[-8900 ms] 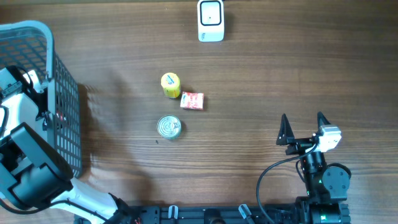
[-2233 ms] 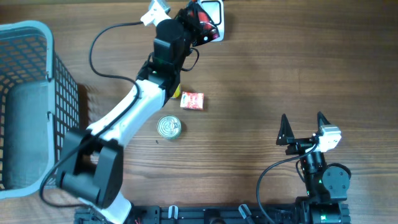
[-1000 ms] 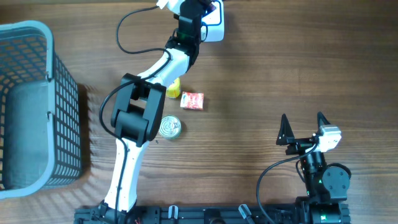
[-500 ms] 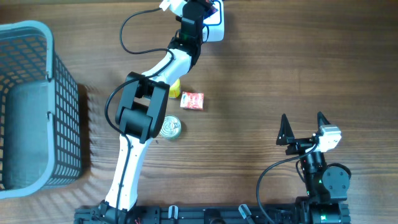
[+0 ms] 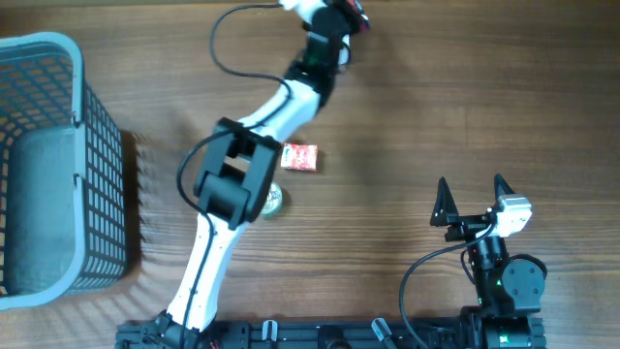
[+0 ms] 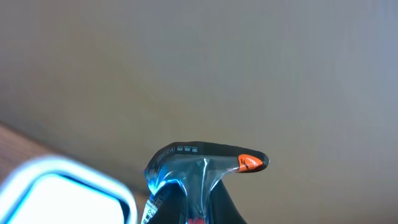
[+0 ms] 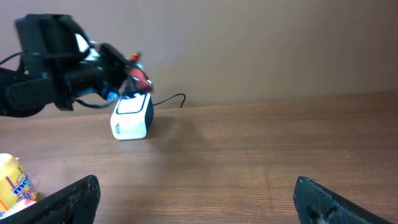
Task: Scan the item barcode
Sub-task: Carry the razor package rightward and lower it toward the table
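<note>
At the overhead frame's top centre the left jaws are clamped tight on what looks like a crinkly packet point(image 6: 200, 173), held just above the white scanner point(image 7: 132, 118), while the right jaws gape wide and empty at lower right.

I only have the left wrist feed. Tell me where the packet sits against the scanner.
Observer: In the right wrist view, the left gripper holds the red packet in the air just above the top of the white scanner.
Operator: Report the right arm.
Observer: The right gripper is open and empty, at the near side of the table, well away from the scanner.
Operator: List what else is on the table.
Observer: A red box, a can half hidden under the left arm, a yellow item, and the basket at the left edge.
</note>
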`<state>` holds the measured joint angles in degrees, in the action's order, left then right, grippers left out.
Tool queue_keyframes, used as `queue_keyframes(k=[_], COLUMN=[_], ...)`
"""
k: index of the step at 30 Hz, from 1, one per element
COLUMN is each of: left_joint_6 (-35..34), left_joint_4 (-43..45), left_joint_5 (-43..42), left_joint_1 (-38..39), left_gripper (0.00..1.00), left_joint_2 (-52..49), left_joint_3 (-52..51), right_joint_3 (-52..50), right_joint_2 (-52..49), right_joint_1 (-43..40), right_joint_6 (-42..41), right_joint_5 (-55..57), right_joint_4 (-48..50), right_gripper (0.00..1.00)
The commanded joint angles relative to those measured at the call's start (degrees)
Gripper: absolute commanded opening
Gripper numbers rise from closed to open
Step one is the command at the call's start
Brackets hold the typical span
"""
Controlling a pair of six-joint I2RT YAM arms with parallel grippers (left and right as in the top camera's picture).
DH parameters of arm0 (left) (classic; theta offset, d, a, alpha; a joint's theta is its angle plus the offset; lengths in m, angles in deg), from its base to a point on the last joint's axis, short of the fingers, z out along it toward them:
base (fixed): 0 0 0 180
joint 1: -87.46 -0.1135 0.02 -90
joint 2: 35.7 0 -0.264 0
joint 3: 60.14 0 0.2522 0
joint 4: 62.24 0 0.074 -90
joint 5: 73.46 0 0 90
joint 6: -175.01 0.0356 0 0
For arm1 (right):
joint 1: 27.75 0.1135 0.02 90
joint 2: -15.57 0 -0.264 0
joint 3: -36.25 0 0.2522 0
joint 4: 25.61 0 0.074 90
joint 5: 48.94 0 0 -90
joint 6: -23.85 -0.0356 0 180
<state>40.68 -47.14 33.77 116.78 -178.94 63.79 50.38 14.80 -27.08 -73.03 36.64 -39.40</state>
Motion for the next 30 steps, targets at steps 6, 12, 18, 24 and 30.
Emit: queue_keyframes(k=[6, 12, 18, 24, 30], left_joint_6=[15.39, 11.37, 10.38, 6.49, 4.68], left_joint_4=[-13.77, -30.49, -44.85, -55.69, -61.88], left_joint_5=[-0.24, -0.26, -4.39, -15.65, -17.86], left_joint_1=[10.82, 13.31, 14.45, 16.09, 17.75], left_gripper=[0.04, 0.04, 0.04, 0.04, 0.04], left_joint_2=[4.9, 6.03, 8.35, 8.9, 8.9], left_joint_3=[1.38, 1.38, 1.38, 1.38, 1.38], right_joint_3=[-0.07, -0.07, -0.07, -0.07, -0.07], right_joint_2=[0.2, 0.2, 0.2, 0.2, 0.2], right_joint_1=[0.22, 0.24, 0.22, 0.24, 0.24], right_joint_6=[-0.74, -0.76, -0.76, -0.76, -0.74], right_joint_5=[0.59, 0.57, 0.57, 0.57, 0.59], right_joint_4=[0.15, 0.13, 0.13, 0.13, 0.13], right_gripper=[1.0, 1.0, 1.0, 1.0, 1.0])
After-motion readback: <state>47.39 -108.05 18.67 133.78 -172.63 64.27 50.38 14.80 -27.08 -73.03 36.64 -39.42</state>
